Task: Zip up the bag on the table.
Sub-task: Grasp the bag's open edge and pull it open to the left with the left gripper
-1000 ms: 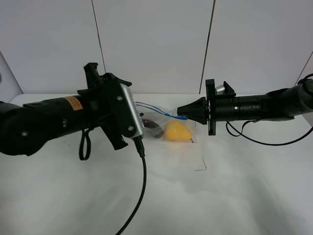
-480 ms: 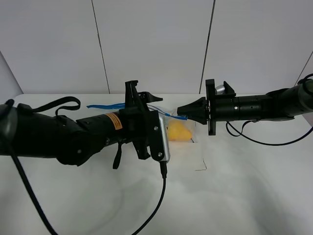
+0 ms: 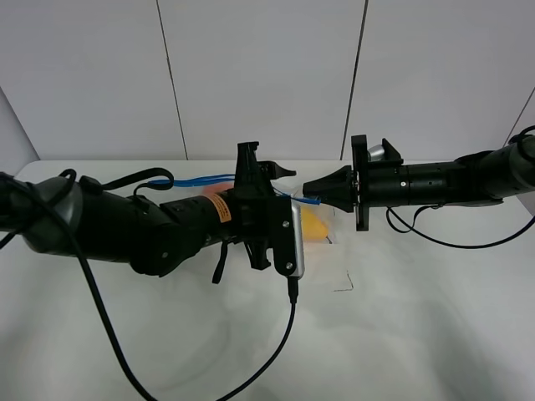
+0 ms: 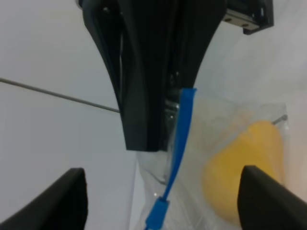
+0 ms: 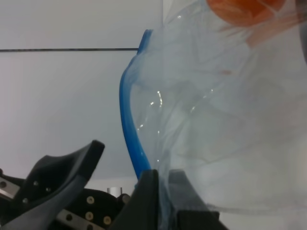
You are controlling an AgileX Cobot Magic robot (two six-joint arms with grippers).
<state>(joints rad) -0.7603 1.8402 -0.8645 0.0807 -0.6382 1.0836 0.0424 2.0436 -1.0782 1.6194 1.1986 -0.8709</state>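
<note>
Right gripper [image 3: 308,199] horizontal on bag [image 3: 316,224] edge

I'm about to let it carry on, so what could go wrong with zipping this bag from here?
The right gripper pinches the bag only at the end of its blue zipper strip; a pull could slip it free. The left gripper is open around what looks like the slider, with crinkly film beside it; it might close on film instead.
</note>
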